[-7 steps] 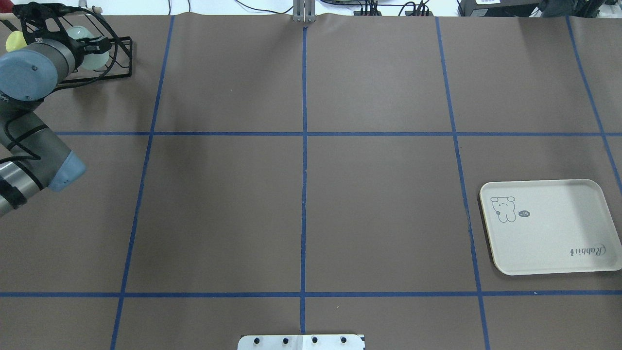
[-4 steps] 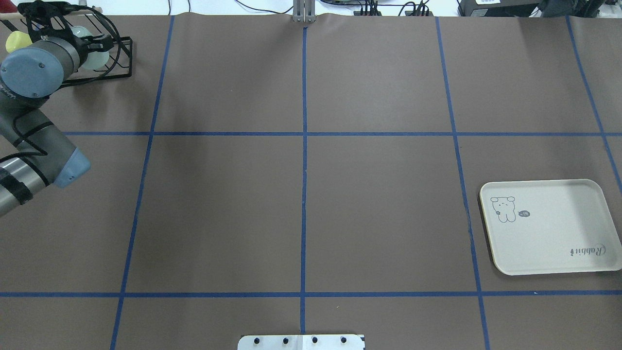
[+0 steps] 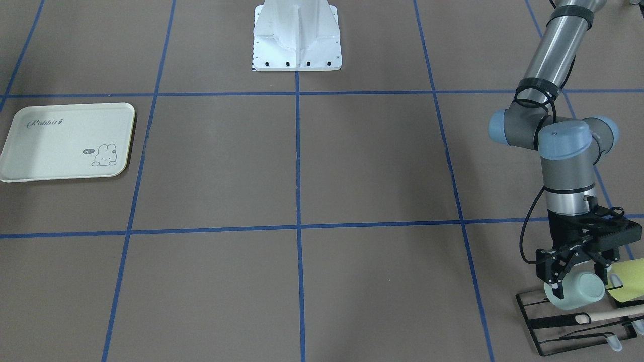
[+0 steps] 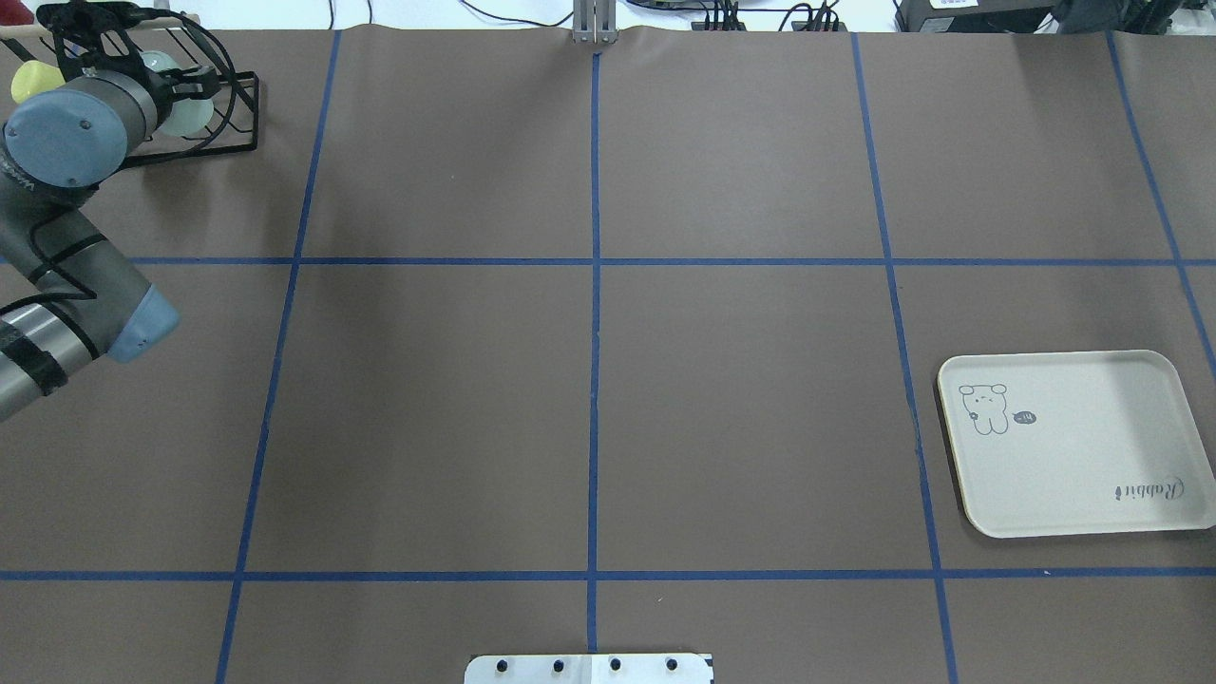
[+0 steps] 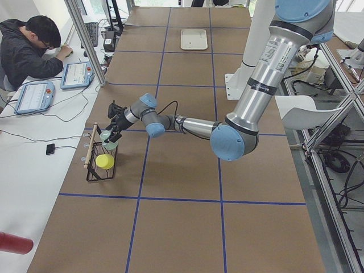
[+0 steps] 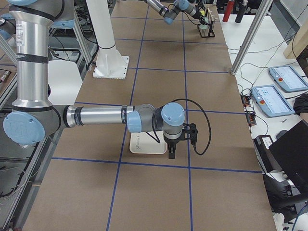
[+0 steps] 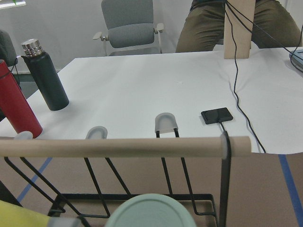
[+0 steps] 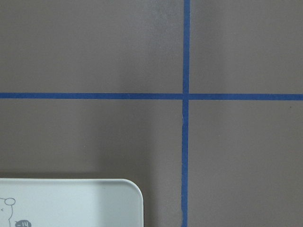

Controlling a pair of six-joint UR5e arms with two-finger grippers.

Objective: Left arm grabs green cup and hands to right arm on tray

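We see the brown table [image 4: 741, 380], with the left arm [image 3: 563, 166] at the right edge of the front-facing view. The right arm [image 6: 96, 116] hangs over the tray [image 4: 1083, 475]; we cannot tell whether the right gripper [image 6: 171, 153] is apart or together. At lower right, on the black wire rack [image 3: 533, 322], the green cup [image 3: 583, 292] lies sideways between the left gripper's [image 3: 577, 282] fingers. We cannot tell whether they press it.

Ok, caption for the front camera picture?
Left gripper straddles the green cup on the wire rack, far from the Rabbit tray.
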